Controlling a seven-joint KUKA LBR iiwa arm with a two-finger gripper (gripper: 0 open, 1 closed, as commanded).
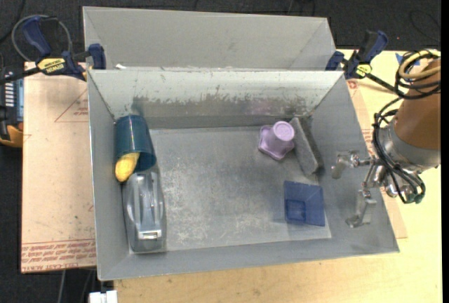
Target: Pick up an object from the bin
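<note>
Gripper (351, 191) is seen at the right side of the grey metal bin (217, 186), hung over the sloped right wall rather than the floor. Fingers (342, 164) are spread wide, one toward the back of the bin and one toward the front, and nothing is seen between them. No object is held. The orange wrist cover (421, 123) and black cables (414, 73) are located outside the bin's right rim. Nearest to the gripper is a flat blue square piece (304, 203), lying on the floor just beside the foot of the right wall, to the gripper's left and apart from the fingers. A grey bar (306, 147) is laid at a slant behind the blue piece, near the back-right corner. A small purple cup (277, 140) is tipped on its side just left of the bar, close to it; contact cannot be confirmed. The remaining items are lined up along the left wall, well apart from the gripper: a teal cup (133, 140) on its side, a yellow rounded object (125, 168) at its mouth, and a clear plastic item (145, 214) in front of them.
</note>
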